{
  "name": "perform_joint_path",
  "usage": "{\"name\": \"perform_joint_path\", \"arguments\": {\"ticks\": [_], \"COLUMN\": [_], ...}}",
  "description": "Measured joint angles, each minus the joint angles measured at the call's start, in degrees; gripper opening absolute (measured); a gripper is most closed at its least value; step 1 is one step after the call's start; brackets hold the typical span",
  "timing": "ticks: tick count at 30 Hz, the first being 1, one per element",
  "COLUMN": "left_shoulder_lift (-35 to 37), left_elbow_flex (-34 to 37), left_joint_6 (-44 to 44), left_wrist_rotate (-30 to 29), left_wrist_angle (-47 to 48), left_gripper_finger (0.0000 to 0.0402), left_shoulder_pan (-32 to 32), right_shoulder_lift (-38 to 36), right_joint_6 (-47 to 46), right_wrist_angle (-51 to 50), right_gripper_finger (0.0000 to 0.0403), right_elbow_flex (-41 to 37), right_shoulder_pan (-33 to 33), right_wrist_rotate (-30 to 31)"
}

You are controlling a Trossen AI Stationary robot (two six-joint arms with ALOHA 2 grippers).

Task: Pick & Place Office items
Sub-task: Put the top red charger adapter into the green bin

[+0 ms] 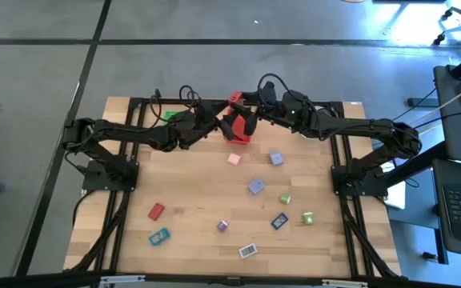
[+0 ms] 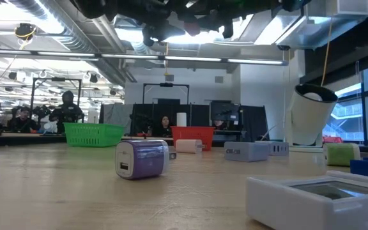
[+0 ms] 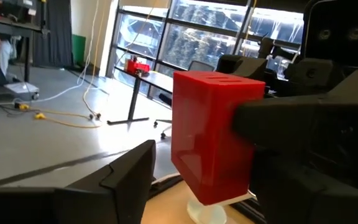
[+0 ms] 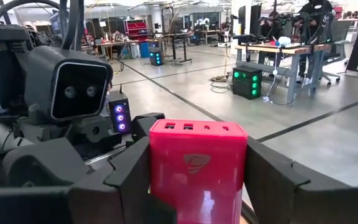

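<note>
Up at the far edge of the wooden desk [image 1: 190, 184], both arms meet above the red mesh basket [image 1: 238, 134]. The right gripper [image 4: 197, 180] is clamped on a red block [image 4: 197, 165], one finger pressed against each side, and holds it in the air over that basket. The left gripper [image 3: 197, 180] faces it from the other side: its fingers bracket the same red block [image 3: 213, 134], one finger apart from the block with a clear gap, the other close against its far side, though contact there cannot be told.

The other office items lie scattered over the middle and nearer part of the desk: a pink piece [image 1: 234, 158], a lavender block [image 1: 275, 158], another lavender block [image 1: 255, 186], a green block [image 1: 284, 198], a blue piece [image 1: 279, 221], a second green block [image 1: 307, 218], a small purple block [image 1: 222, 226], a white flat piece [image 1: 248, 251], a teal piece [image 1: 159, 236] and a red piece [image 1: 156, 211]. A green mesh basket [image 2: 93, 133] sits at the far left edge.
</note>
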State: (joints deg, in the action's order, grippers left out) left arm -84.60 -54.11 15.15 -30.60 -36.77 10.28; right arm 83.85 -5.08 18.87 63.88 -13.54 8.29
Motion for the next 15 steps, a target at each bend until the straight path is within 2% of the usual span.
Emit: {"name": "perform_joint_path", "arguments": {"ticks": [15], "left_shoulder_lift": [0.0], "left_elbow_flex": [0.0], "left_joint_6": [0.8], "left_wrist_rotate": [2.0], "left_wrist_angle": [0.7], "left_gripper_finger": [0.0153], "left_shoulder_pan": [0.0], "right_shoulder_lift": [0.2], "right_joint_6": [-0.5], "right_wrist_angle": [-0.4], "right_gripper_finger": [0.0217], "right_elbow_flex": [0.0], "right_shoulder_pan": [0.1], "right_wrist_rotate": [0.4]}}
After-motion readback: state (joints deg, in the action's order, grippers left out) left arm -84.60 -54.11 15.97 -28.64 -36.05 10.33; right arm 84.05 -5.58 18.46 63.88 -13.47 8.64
